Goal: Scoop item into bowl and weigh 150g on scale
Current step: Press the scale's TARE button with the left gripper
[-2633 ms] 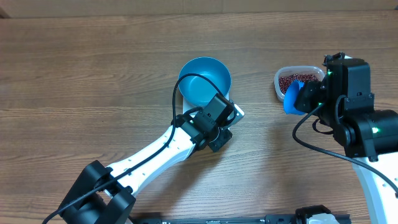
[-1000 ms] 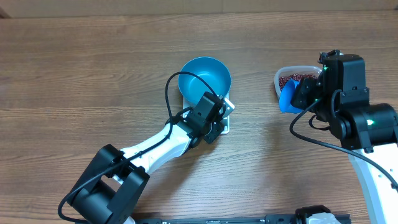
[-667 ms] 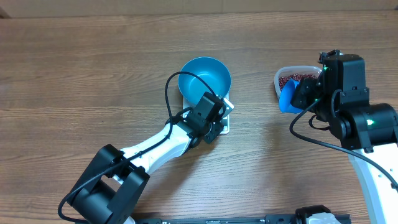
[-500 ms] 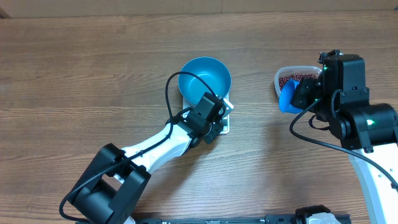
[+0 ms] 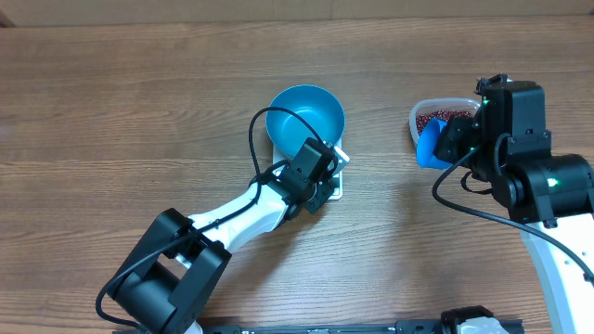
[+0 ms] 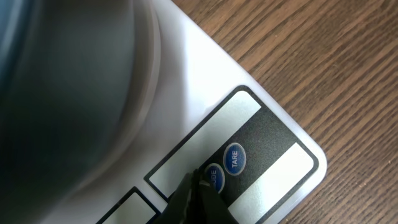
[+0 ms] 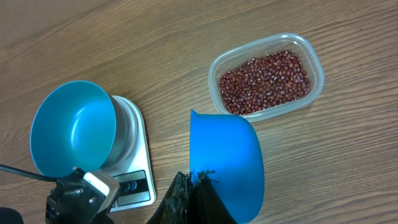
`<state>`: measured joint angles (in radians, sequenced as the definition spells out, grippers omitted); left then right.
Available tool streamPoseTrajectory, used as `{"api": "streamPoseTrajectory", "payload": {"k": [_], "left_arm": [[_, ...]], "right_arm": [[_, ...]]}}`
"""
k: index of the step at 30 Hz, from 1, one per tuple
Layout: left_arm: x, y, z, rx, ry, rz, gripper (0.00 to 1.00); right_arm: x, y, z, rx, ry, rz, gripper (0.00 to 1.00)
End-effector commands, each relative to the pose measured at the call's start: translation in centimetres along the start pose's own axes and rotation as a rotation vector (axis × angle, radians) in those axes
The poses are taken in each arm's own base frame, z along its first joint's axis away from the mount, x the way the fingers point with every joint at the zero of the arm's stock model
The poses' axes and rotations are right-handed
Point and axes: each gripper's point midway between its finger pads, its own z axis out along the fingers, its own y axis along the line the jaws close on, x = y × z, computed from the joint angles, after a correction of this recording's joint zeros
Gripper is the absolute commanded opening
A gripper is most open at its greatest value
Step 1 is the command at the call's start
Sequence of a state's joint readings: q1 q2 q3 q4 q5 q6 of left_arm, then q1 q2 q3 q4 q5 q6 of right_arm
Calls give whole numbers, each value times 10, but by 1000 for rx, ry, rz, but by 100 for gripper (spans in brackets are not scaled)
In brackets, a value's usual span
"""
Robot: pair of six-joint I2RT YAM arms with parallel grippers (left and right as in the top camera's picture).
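On wood-grain table [image 5: 139, 111]: bowl [image 7: 73, 127] atop scale [image 6: 205, 106]; left tool [image 6: 198, 191] closed, tip at scale buttons [image 6: 234, 158]; right tool [image 7: 189, 188] clamps scoop [image 7: 227, 155].

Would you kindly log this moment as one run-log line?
left gripper: shut, tip at scale button beside TARE | bowl: empty, on scale | right gripper: shut on scoop near tub of beans

There is one bowl [image 7: 71, 124], one scale [image 7: 140, 158], one scoop [image 7: 227, 155] and one tub [image 7: 318, 81]. The beans [image 7: 264, 81] are too many to count.
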<state>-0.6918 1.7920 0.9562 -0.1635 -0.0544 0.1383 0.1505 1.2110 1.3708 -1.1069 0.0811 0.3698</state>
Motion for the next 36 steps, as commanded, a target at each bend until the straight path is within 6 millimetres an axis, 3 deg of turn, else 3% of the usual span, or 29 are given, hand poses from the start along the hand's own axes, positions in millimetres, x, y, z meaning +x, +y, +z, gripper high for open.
{"api": "streamPoseTrajectory", "payload": {"k": [1, 36], "left_arm": [[9, 6, 6, -34, 28, 16, 4], [18, 4, 7, -26, 57, -4, 4]], "right_arm": [[-11, 4, -8, -19, -38, 9, 4], [-9, 3, -8, -15, -28, 8, 4]]}}
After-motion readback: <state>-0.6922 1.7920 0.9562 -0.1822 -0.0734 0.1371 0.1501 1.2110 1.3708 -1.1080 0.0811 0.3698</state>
